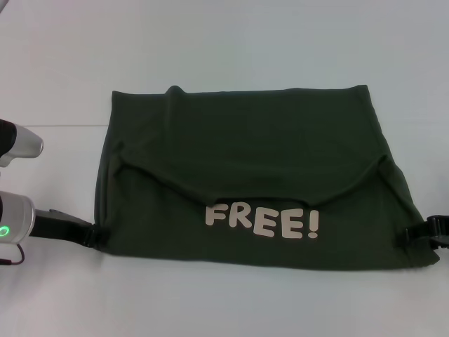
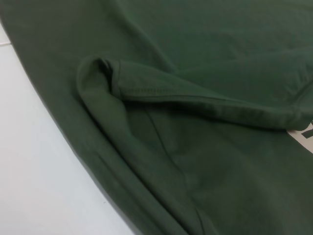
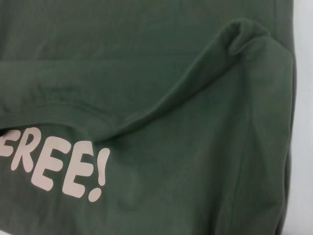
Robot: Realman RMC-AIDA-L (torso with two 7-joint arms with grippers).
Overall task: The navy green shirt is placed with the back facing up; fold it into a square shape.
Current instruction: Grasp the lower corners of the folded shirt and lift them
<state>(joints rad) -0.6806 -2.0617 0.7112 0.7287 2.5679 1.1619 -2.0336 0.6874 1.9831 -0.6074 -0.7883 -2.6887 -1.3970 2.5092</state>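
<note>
The navy green shirt (image 1: 245,147) lies spread across the middle of the pale surface (image 1: 224,42), already doubled over into a wide, roughly rectangular packet. Its far portion is plain cloth, and a folded hem runs in a shallow sagging curve across the packet from one side to the other. Below that hem, toward the near edge of the surface, the white letters "FREE!" (image 1: 263,222) face up.

The left tool (image 1: 90,234) sits at the shirt's near left corner, low against the surface, its dark tip touching or just tucked under the cloth edge. From the head view I cannot tell whether its fingers are apart or pinched on the fabric. Its wrist view shows only the shirt (image 2: 195,73) close up: a rounded corner of the folded hem (image 2: 98,73) and a strip of the white surface (image 2: 34,166) beside the cloth.

The right tool (image 1: 424,232) is at the shirt's near right corner, also down at the surface and meeting the cloth edge; its fingers are too hidden to say how they stand. Its wrist view shows the shirt (image 3: 146,63) with the sagging hem ending in a small raised peak (image 3: 242,32), the lettering (image 3: 54,164) below it, and a sliver of surface (image 3: 303,122) along the shirt's side.
</note>
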